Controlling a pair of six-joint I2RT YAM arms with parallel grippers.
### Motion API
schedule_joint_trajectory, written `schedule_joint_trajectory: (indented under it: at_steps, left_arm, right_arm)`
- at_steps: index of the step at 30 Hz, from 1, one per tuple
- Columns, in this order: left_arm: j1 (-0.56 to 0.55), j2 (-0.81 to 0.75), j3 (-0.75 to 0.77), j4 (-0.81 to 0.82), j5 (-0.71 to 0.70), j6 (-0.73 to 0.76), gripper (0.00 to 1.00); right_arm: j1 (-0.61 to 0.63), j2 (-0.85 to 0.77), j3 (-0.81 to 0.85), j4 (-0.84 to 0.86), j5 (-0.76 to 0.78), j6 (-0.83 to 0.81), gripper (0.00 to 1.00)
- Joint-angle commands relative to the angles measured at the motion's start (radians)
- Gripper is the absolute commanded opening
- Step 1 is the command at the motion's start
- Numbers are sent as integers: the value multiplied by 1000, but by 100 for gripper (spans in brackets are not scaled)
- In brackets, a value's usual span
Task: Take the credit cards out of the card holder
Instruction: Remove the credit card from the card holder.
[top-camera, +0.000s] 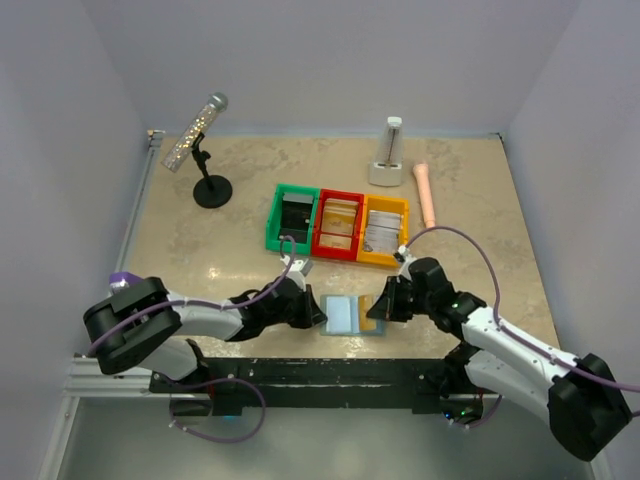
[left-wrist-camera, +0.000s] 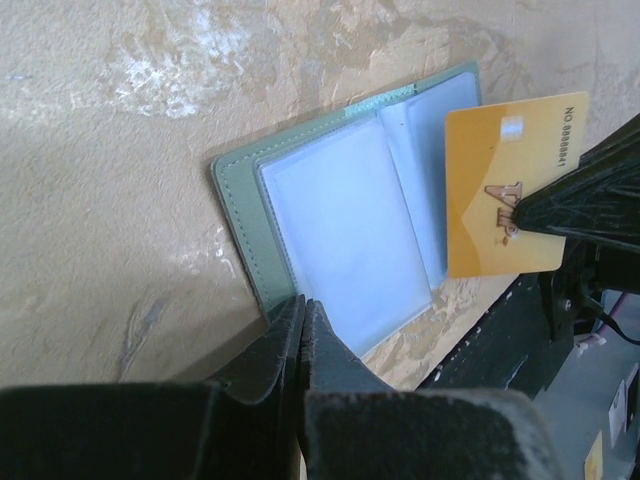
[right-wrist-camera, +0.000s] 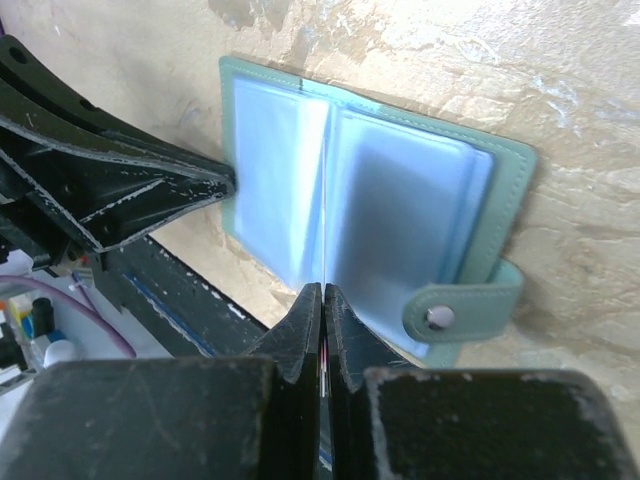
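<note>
The card holder (top-camera: 343, 315) lies open near the table's front edge, its pale blue pockets (left-wrist-camera: 345, 235) facing up inside a grey-green cover (right-wrist-camera: 510, 195). My left gripper (left-wrist-camera: 303, 305) is shut on the holder's left edge (top-camera: 318, 315). My right gripper (right-wrist-camera: 324, 292) is shut on an orange credit card (left-wrist-camera: 510, 190), held over the holder's right panel. In the right wrist view that card shows edge-on as a thin line (right-wrist-camera: 325, 240). I can see no other cards in the pockets.
Green (top-camera: 293, 217), red (top-camera: 338, 224) and yellow (top-camera: 385, 232) bins stand in a row behind the holder. A microphone on a stand (top-camera: 205, 150), a metronome (top-camera: 388, 155) and a pink handle (top-camera: 425, 190) sit further back. The black base rail (top-camera: 330, 380) runs just in front.
</note>
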Motion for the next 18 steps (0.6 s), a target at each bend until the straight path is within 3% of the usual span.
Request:
schedule_joint_trajectory:
  at_steps: [1,4,8,11,13,16,18]
  left_arm:
    - [-5,-69,-8,-77,-23,40,3]
    - [-5,-120,20,-120,-23,65,16]
    - [-5,-187,64,-177,-23,97,46]
    - [-5,-278,80,-229,-53,100,60]
    - [-4,-375,78,-252,-74,100,66]
    - [4,-478,67,-255,-48,128,66]
    - [10,-549,60,-245,6,160,64]
  right_arm:
    - [-3,-59,59,-97,52,-51,0]
    - [-3,-88,77,-131,61,-66,0]
    - [-3,-127,100,-174,66,-81,0]
    - [-3,-161,120,-186,75,-100,0]
    - [0,-182,125,-173,66,-103,0]
    - [0,-181,145,-147,8,-129,0]
    - [3,-149,177,-104,-116,-152,0]
